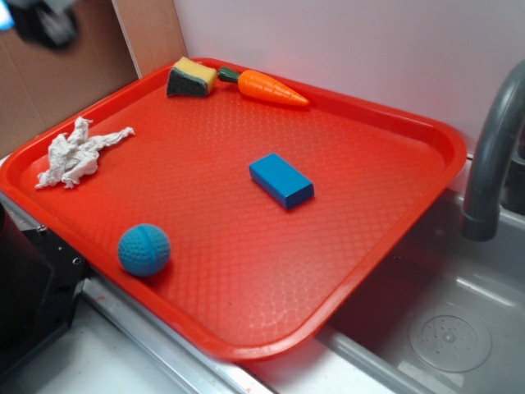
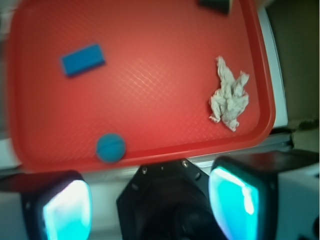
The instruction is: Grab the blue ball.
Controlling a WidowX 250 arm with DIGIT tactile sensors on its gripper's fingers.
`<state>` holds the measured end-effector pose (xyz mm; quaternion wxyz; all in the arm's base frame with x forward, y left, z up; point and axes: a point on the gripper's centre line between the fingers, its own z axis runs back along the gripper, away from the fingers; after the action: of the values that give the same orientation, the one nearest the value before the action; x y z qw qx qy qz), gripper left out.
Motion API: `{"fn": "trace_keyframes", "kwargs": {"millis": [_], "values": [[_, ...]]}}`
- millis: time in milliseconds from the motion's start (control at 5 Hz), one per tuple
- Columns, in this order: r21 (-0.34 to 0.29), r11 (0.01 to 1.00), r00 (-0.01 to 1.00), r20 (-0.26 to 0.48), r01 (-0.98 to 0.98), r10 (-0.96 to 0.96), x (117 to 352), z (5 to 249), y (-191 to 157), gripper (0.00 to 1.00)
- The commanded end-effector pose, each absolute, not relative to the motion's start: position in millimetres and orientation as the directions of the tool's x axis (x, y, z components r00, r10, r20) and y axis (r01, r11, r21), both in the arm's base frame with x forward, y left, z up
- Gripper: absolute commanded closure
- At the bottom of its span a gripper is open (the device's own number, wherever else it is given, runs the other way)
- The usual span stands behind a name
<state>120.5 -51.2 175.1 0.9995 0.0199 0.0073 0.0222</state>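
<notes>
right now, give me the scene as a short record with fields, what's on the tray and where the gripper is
surface: red tray, partly over a grey sink
target: blue ball, near the tray's front-left rim, untouched
nearest blue item: blue block, flat at mid-tray, apart from the ball
other items: crumpled cloth at the left edge; sponge and toy carrot at the far rim
gripper: gripper open, high above the tray's edge, holding nothing
fixture: grey faucet at the right
</notes>
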Motion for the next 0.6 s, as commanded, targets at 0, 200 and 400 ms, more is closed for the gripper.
{"fn": "trace_keyframes", "kwargs": {"millis": [0,200,400], "values": [[0.015,0.999,0.996,0.085,0.04,-0.041,138,120,-91,0.0],[0.007,0.998,0.993,0.102,0.064,-0.065,128,104,-97,0.0],[0.041,0.993,0.988,0.105,0.107,-0.111,95,97,-91,0.0]]}}
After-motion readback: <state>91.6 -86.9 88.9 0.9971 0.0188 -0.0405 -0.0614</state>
